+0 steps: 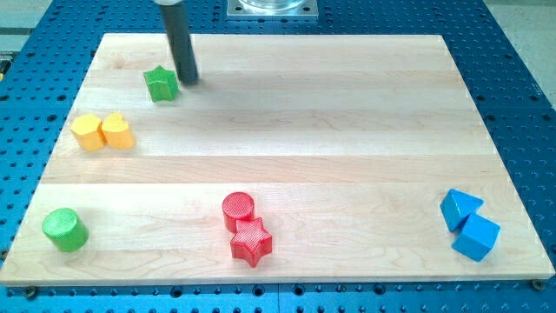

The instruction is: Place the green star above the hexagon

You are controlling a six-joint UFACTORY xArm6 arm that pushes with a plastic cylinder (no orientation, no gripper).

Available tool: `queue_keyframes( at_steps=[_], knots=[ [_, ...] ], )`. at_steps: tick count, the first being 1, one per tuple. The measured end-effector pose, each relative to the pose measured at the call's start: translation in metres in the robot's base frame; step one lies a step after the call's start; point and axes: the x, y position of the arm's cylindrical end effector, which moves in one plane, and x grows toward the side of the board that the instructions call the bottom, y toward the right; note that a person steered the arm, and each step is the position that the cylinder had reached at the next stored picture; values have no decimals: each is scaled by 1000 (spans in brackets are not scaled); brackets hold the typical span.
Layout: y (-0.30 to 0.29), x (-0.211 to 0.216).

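The green star lies near the board's upper left. My tip stands just to the star's right, very close to it or touching it. A yellow hexagon lies at the left edge, below and left of the star, with a second yellow block touching its right side.
A green cylinder sits at the lower left. A red cylinder and a red star touch at the bottom middle. Two blue blocks sit at the lower right. The wooden board ends at blue perforated table.
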Motion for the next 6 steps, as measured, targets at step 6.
queue_keyframes(
  at_steps=[6],
  knots=[
    [-130, 4]
  ],
)
